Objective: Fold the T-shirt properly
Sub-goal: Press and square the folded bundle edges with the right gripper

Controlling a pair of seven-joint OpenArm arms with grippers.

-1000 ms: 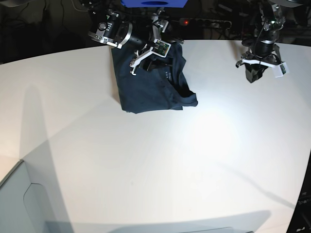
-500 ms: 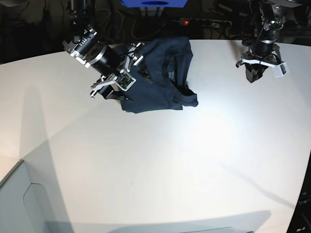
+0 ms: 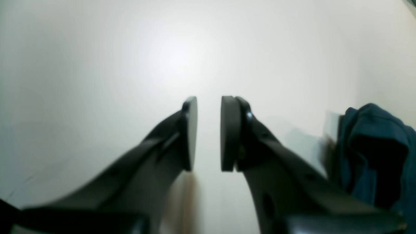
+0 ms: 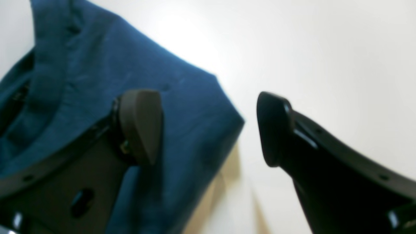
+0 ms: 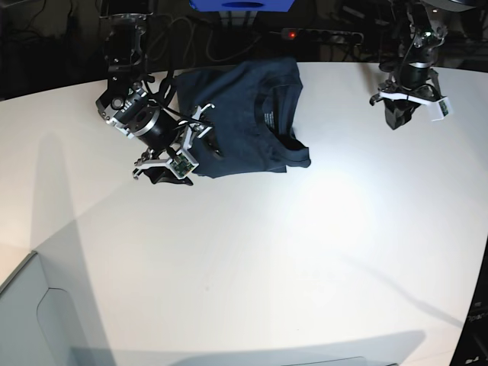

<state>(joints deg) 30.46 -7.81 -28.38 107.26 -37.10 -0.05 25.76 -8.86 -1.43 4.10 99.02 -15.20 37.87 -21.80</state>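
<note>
The dark navy T-shirt (image 5: 244,122) lies folded into a rough rectangle at the back middle of the white table (image 5: 252,259), collar and neck label facing up near its right side. My right gripper (image 5: 169,169) is open at the shirt's front-left corner. In the right wrist view the right gripper (image 4: 208,130) has one finger over the blue shirt (image 4: 97,81) and the other over bare table, and it holds nothing. My left gripper (image 5: 396,118) hangs at the back right, well away from the shirt. In the left wrist view the left gripper (image 3: 209,133) is empty with its pads a narrow gap apart, and the shirt (image 3: 373,152) is at the right edge.
A power strip with a red light (image 5: 290,34) and cables lie behind the table's back edge, beside a blue box (image 5: 240,4). A grey bin corner (image 5: 30,320) is at the front left. Bare table stretches in front of the shirt.
My right gripper has swung from the shirt's back edge, across its left side, to its front-left corner. The shirt's back part now lies spread out further back. The left arm has not moved.
</note>
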